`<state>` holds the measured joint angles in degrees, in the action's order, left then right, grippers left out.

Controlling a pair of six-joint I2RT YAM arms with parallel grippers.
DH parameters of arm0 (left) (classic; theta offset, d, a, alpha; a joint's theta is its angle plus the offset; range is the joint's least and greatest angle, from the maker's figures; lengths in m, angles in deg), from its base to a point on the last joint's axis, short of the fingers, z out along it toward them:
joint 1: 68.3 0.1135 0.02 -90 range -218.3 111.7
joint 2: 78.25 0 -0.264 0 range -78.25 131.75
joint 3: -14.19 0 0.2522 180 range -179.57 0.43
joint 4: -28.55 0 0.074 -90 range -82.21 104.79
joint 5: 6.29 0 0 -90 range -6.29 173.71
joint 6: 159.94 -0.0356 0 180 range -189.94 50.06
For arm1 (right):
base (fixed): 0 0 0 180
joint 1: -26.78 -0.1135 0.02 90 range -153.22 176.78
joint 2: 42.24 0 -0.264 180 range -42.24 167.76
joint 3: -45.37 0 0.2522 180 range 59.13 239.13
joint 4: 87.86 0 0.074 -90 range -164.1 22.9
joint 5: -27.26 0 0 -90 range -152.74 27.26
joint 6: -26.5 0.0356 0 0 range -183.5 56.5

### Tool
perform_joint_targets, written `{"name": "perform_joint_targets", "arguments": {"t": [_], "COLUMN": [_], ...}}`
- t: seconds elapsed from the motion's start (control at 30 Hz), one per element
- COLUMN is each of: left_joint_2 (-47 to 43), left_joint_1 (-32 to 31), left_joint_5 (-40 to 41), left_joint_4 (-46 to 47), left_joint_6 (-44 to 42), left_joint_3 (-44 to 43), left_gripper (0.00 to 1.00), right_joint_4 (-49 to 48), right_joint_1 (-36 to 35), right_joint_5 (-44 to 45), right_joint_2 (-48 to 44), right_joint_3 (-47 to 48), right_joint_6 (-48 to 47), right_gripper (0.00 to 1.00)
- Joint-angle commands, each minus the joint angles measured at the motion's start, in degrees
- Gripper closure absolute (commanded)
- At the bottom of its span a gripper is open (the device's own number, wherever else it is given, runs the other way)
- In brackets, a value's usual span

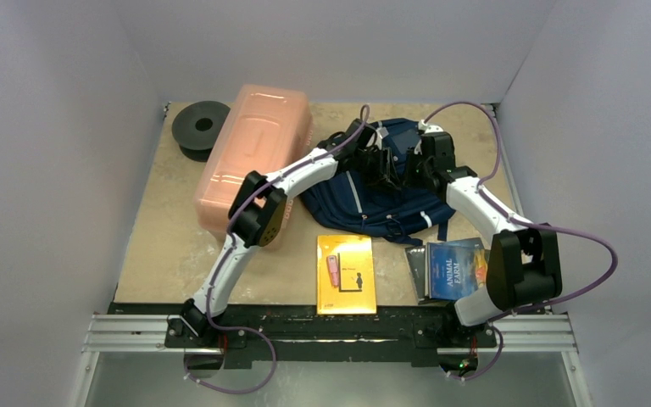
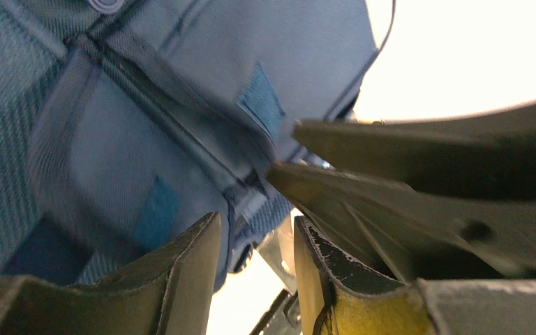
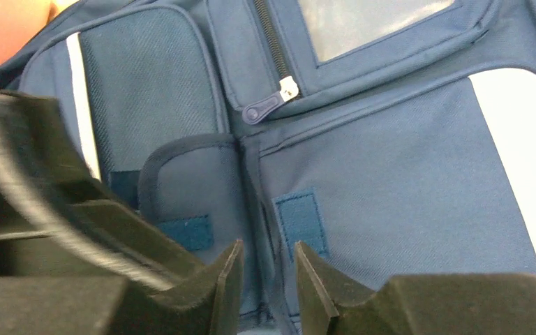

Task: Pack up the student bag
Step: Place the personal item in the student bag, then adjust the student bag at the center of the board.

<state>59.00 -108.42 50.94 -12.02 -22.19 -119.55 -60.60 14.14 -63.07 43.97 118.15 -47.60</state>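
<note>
The student bag [image 1: 364, 203], navy with light grey stripes, lies flat at the back middle of the table. Both grippers meet over its upper part. My left gripper [image 1: 380, 166] reaches in from the left and my right gripper [image 1: 408, 170] from the right, nearly touching. In the left wrist view the left gripper [image 2: 257, 220] stands open, with a fold of the bag [image 2: 146, 105] and a zip end hanging loose between its fingers. In the right wrist view the right gripper [image 3: 269, 244] is open astride a seam of the bag [image 3: 405, 174], below a zip pull [image 3: 265, 108].
A long pink translucent box [image 1: 254, 153] lies left of the bag, with a black spool [image 1: 201, 125] to its left. A yellow book [image 1: 346, 273] lies at the near middle. A blue "Animal Farm" book [image 1: 458, 270] and a dark book [image 1: 415, 267] lie by the right arm's base.
</note>
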Motion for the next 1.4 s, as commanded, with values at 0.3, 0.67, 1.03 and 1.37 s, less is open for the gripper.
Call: {"name": "perform_joint_targets", "arguments": {"t": [0.3,0.67,1.03,1.37], "left_joint_2": [-28.9,-52.4,-53.6,-52.3], "left_joint_1": [4.4,4.7,3.0,2.7], "left_joint_5": [1.8,4.5,2.8,1.9], "left_joint_4": [-3.9,3.7,6.4,4.5], "left_joint_6": [-12.3,-12.9,-10.4,-10.6], "left_joint_3": [19.3,45.3,47.8,44.5], "left_gripper": [0.57,0.55,0.55,0.55], "right_joint_4": [-2.3,2.2,3.5,3.1], "right_joint_1": [-2.8,-20.5,-20.9,-12.5], "right_joint_5": [-4.9,23.7,29.1,24.0], "right_joint_2": [-4.5,0.4,7.3,3.5], "right_joint_3": [-1.4,4.8,9.4,6.9], "right_joint_6": [-5.2,-4.6,-5.9,-6.3], "right_gripper": [0.29,0.11,0.45,0.82]}}
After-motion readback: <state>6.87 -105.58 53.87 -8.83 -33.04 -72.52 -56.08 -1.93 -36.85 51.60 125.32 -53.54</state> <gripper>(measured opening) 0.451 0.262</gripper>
